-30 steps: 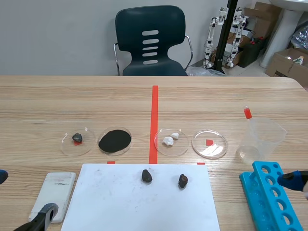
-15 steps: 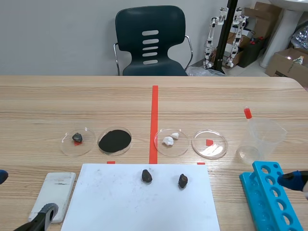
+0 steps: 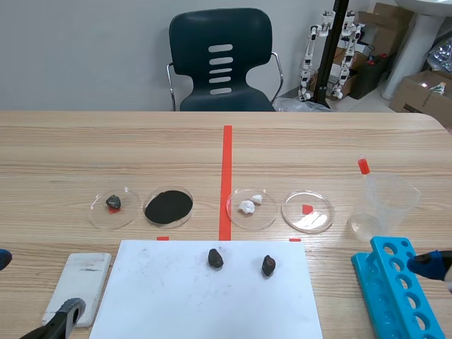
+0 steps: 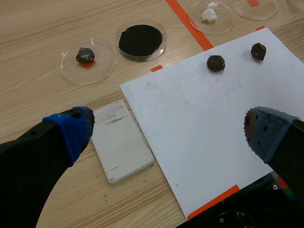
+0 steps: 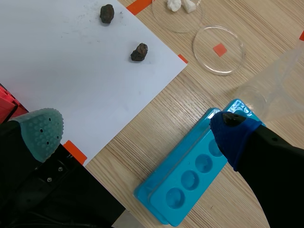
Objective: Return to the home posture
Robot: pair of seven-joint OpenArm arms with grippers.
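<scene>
Nothing's moved lately: left gripper (image 4: 171, 126) and right gripper (image 5: 137, 128) sit low and near, spread wide, empty. Looks home already, so just hold.

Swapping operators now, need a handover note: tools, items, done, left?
Left tool: open, empty, low at the table's near edge.
Right tool: open, empty, by the blue rack.
Two dark rocks lie on the white sheet.
Done: both arms sit low, clear of the rocks.
Left: confirm home posture; pictures alone cannot.
</scene>
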